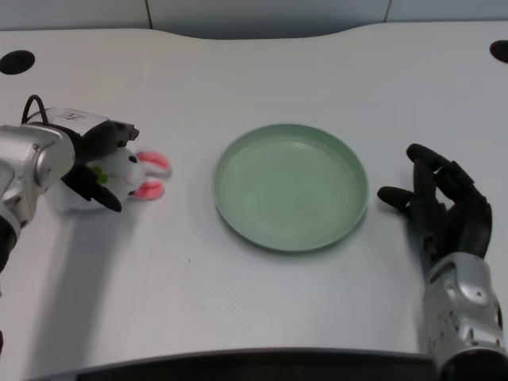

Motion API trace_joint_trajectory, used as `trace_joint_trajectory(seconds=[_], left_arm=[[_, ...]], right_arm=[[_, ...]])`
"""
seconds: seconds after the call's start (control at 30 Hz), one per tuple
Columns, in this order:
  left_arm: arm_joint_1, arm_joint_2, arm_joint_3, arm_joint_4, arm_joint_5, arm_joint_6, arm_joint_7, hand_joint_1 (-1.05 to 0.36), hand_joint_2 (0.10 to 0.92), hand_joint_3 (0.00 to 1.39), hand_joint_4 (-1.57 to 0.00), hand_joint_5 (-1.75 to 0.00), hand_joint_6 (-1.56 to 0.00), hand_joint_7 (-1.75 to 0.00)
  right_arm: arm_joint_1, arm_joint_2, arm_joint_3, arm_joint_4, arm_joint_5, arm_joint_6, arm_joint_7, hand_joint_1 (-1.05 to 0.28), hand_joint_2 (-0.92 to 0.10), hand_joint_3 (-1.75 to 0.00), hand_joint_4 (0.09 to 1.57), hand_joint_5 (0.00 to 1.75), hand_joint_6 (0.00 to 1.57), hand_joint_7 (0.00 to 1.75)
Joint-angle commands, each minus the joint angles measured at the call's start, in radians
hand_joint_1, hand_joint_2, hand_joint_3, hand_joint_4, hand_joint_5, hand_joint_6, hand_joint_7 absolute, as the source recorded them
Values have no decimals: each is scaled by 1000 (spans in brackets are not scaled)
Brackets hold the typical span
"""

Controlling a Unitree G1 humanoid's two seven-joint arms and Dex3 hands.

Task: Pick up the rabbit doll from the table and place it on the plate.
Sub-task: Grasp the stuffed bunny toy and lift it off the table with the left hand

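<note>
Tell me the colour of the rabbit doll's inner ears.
Pink, on a white rabbit doll; visible in the head view.

Rabbit doll (131, 176): white plush with pink-lined ears pointing toward the plate, lying on its back near the table's left edge. Plate (290, 186): round, pale green, shallow-rimmed, upright and empty at the table's centre, well apart from the doll.
</note>
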Motion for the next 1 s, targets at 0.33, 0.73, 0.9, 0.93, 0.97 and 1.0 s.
trace_joint_trajectory(seconds=[0.33,0.73,0.9,0.93,0.97,1.0], left_arm=[[-60,-4,-111,129,82,-17,125,-955,919,18,-79,-90,-137,-23],[-81,-9,-159,188,105,-41,207,-919,915,9,-155,-126,-211,-38],[-90,-19,-176,225,108,-39,229,-884,899,1,-190,-140,-246,-38],[-90,-20,-175,232,105,-40,236,-878,895,0,-195,-142,-251,-38],[-89,-22,-173,238,100,-41,242,-859,892,0,-230,-157,-269,-41],[-89,-27,-169,246,93,-37,245,-838,886,0,-267,-171,-287,-43]], right_arm=[[25,4,6,-35,-1,8,-1,-301,-921,-291,717,998,657,525],[34,7,0,-48,16,14,10,-302,-921,-277,725,1021,655,516],[39,8,4,-61,8,20,0,-302,-921,-274,722,1012,654,508],[40,8,4,-62,9,20,3,-302,-921,-277,720,1010,651,506],[42,8,2,-65,14,21,8,-300,-921,-283,720,1007,653,505],[42,8,0,-64,17,21,12,-304,-921,-282,723,1007,655,506]])
